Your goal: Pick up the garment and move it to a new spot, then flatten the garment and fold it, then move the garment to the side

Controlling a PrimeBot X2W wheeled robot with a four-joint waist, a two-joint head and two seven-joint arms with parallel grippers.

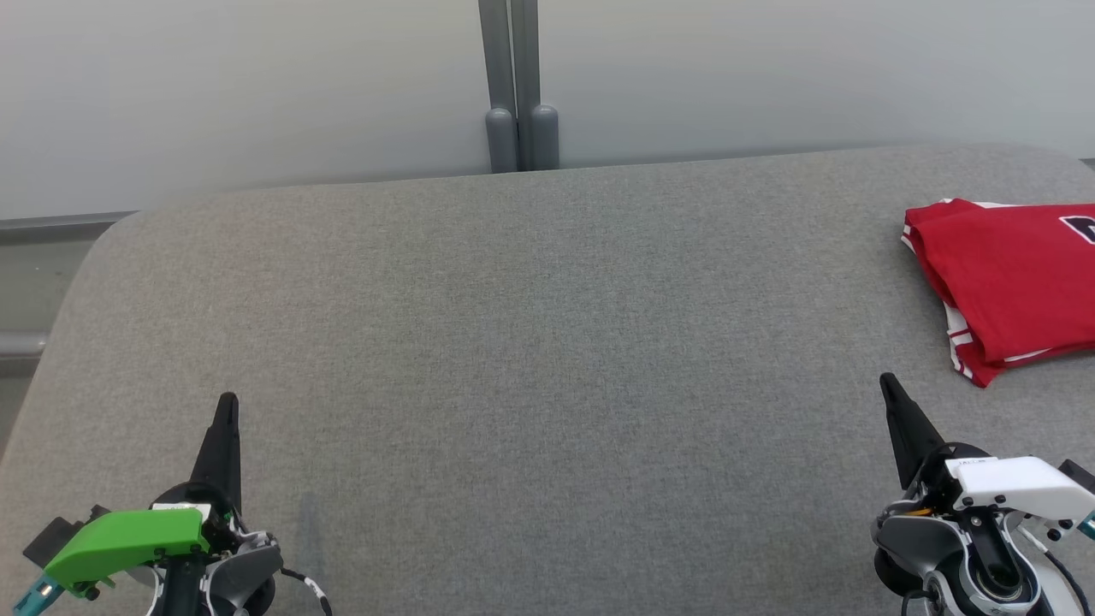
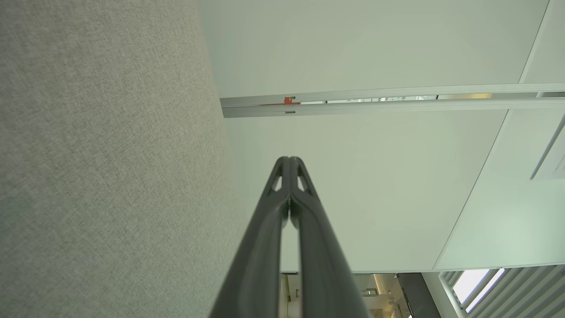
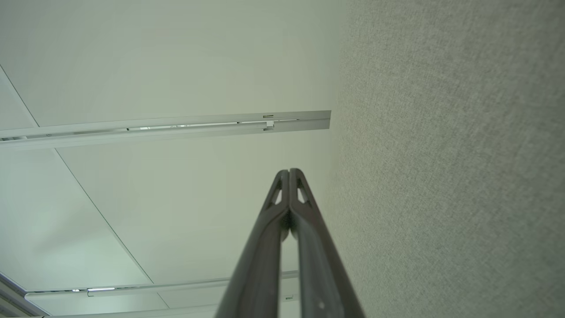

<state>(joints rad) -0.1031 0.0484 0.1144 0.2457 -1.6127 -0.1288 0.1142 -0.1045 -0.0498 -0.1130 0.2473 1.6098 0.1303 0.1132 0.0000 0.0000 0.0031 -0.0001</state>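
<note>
The garment [image 1: 1014, 282] is a red shirt with white trim, folded into a compact stack at the table's right edge, partly cut off by the head view's right side. My left gripper [image 1: 227, 402] rests at the lower left, shut and empty, its tips together [image 2: 289, 159]. At the lower right my right gripper [image 1: 887, 381] is shut too and holds nothing; its tips [image 3: 289, 171] meet. It sits a short way in front of the garment's near left corner, not touching it.
A grey fabric-covered table [image 1: 513, 342] spans the head view, with rounded far corners. Behind it stands a pale wall with a grey vertical post [image 1: 517, 85]. Both wrist views look along the table surface toward pale wall panels.
</note>
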